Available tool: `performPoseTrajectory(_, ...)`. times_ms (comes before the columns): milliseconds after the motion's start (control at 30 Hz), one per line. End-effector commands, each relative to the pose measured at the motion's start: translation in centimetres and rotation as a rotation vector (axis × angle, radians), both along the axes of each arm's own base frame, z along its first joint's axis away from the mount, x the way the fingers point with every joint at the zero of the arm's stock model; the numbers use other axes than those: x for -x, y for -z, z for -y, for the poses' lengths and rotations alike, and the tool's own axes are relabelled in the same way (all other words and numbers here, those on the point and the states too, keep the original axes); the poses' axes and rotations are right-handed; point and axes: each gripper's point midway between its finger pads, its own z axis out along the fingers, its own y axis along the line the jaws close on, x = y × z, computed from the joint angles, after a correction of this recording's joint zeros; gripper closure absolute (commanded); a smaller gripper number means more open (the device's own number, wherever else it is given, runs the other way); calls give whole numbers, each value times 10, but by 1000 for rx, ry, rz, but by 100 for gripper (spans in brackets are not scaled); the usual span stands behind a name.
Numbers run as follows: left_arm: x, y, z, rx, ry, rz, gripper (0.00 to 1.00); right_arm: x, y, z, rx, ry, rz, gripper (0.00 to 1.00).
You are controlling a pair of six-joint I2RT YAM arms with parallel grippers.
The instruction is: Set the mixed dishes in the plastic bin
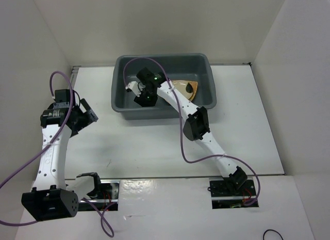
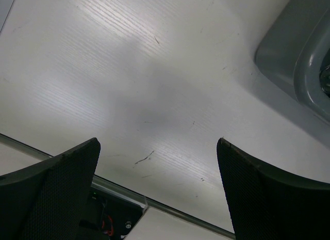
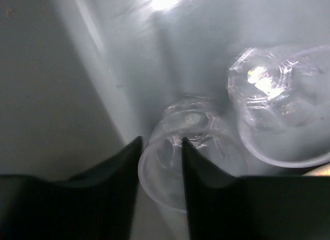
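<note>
While part-open, right jaws astride cup [image 3: 198, 129] (clear)

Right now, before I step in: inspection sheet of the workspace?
Surface: white table, faint scuffs.
Job's things: plate and two clear cups inside the bin.
Clutter: nothing seen.
End effectors: left end effector open over the table; right end effector in the bin, jaws straddling one cup wall, grip unclear.
Cables: purple cables loop along both arms.
Surroundings: white walls.
</note>
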Motion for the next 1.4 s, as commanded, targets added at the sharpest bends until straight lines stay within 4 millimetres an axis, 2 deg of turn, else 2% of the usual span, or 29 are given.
performPoseTrajectory(0, 0, -3, -1, -4, -6, 25, 0, 0, -42, -9, -63, -8, 67, 46)
performPoseTrajectory(67, 0, -3, -1, -4, -6, 25, 0, 0, -57, -10, -81, -8, 86, 37)
performPoseTrajectory(167, 0, -3, -1, -4, -6, 25, 0, -1, -98, -7, -127, 15, 146, 25)
performPoseTrajectory(200, 0, -3, -1, -4, -6, 25, 0, -1, -127, -2, -153, 48, 190, 20)
performPoseTrajectory(267, 0, -3, -1, -4, -6, 25, 0, -1, -164, 7, -196, 75, 239, 14)
performPoseTrajectory(300, 1, -5, -1, -5, -6, 34, 0, -5, -201, 26, -243, 117, 288, 4)
performPoseTrajectory(333, 3, -4, -4, -7, -28, 26, 0, -8, -217, 37, -260, 136, 312, 2)
performPoseTrajectory(367, 4, -7, -4, -9, -28, 38, 0, -8, -246, 51, -302, 168, 353, 2)
performPoseTrajectory(433, 6, -10, -6, -11, -39, 50, 0, -20, -266, 85, -314, 243, 379, 2)
performPoseTrajectory(467, 7, -11, -7, -17, -31, 57, 0, -16, -287, 101, -337, 271, 406, 2)
performPoseTrajectory(500, 6, -11, -5, -10, -26, 58, 0, -22, -291, 122, -327, 313, 411, 2)
performPoseTrajectory(533, 4, -13, -5, -12, -26, 67, 0, -23, -278, 135, -291, 337, 376, 2)
performPoseTrajectory(567, 4, -12, -4, -8, -9, 67, 0, -21, -276, 146, -280, 353, 358, 2)
performPoseTrajectory(600, 4, -12, -4, -8, -9, 67, 0, -15, -271, 172, -263, 375, 320, 2)
performPoseTrajectory(667, -1, -20, 1, 7, 23, 96, 0, -5, -267, 197, -245, 398, 289, 2)
performPoseTrajectory(700, -5, -22, 4, 15, 44, 114, 0, 11, -260, 213, -222, 410, 255, 2)
performPoseTrajectory(767, -12, -27, 22, 90, 122, 164, 0, 15, -255, 246, -228, 477, 247, 2)
performPoseTrajectory(800, -22, -33, 33, 116, 180, 223, 0, 31, -239, 273, -212, 534, 208, 2)
performPoseTrajectory(833, -27, -36, 57, 224, 276, 264, 0, 37, -233, 285, -225, 579, 198, 2)
performPoseTrajectory(867, -30, -38, 71, 280, 334, 302, 0, 43, -204, 299, -204, 627, 153, 2)
performPoseTrajectory(933, -33, -27, 96, 393, 423, 362, 0, 56, -202, 332, -228, 721, 163, 2)
performPoseTrajectory(967, -35, -31, 106, 440, 463, 412, 0, 64, -181, 341, -209, 754, 124, 2)
performPoseTrajectory(1000, -30, -30, 109, 455, 466, 434, 0, 67, -186, 349, -224, 771, 168, 2)
performPoseTrajectory(1033, -25, -15, 111, 485, 438, 409, 0, 68, -184, 356, -213, 792, 185, 2)
performPoseTrajectory(1067, -25, -13, 108, 465, 426, 418, 0, 75, -171, 361, -195, 811, 167, 2)
performPoseTrajectory(1100, -25, -20, 109, 459, 429, 449, 0, 78, -176, 365, -197, 828, 209, 2)
performPoseTrajectory(1133, -24, -16, 109, 462, 426, 441, 0, 81, -174, 366, -197, 840, 218, 2)
performPoseTrajectory(1167, -25, -18, 108, 459, 429, 449, 0, 88, -164, 365, -190, 841, 200, 2)
performPoseTrajectory(1367, -38, -29, 110, 434, 475, 464, 0, 108, -155, 368, -224, 891, 241, 2)
